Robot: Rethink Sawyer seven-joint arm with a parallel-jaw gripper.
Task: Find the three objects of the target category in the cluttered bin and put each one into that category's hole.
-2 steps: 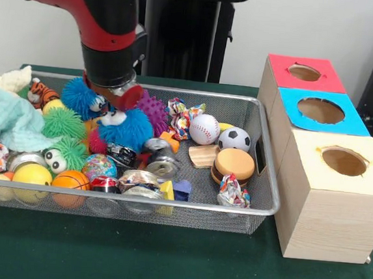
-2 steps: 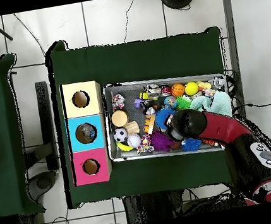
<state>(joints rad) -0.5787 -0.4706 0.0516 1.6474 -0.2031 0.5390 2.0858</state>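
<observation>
Two blue spiky balls (image 1: 130,128) lie directly beneath the end effector (image 1: 115,97), whose grip state cannot be told.

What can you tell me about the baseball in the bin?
The baseball is a white ball with red stitching, whole and clean-looking. It sits in the wire mesh bin toward the end nearest the boxes, beside the soccer ball and close to a crinkled wrapper. The gripper is not near it.

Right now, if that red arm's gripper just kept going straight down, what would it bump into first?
Most likely the blue spiky ball with the toy face, lying right under the gripper in the mesh bin. The fingers are hidden, so depth is a guess.
</observation>
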